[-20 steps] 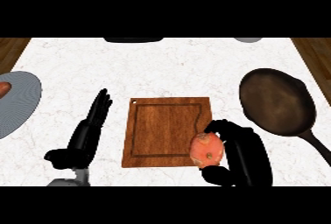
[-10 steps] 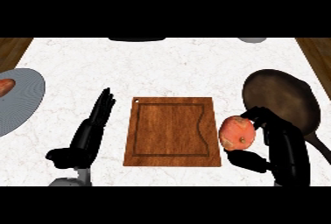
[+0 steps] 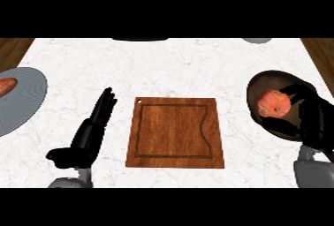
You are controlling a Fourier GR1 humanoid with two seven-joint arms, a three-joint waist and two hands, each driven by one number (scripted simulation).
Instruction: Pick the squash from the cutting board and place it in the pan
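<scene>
The squash (image 3: 275,103), round and orange-red, is held over the dark brown pan (image 3: 263,84) at the counter's right. My right hand (image 3: 314,118) curls round the squash from its right side and covers much of the pan. The wooden cutting board (image 3: 175,131) lies in the middle with nothing on it. My left hand (image 3: 91,132) rests left of the board, fingers straight and pointing away, holding nothing.
A grey plate (image 3: 23,99) at the left edge carries an orange-red item (image 3: 6,86), partly cut off. A dark object (image 3: 139,39) and a pale one (image 3: 257,40) peek in at the counter's far edge. Wooden flooring shows at both far corners.
My right hand lifted the squash off the board's right edge and carried it right and away, out over the pan. The left hand stayed still.
</scene>
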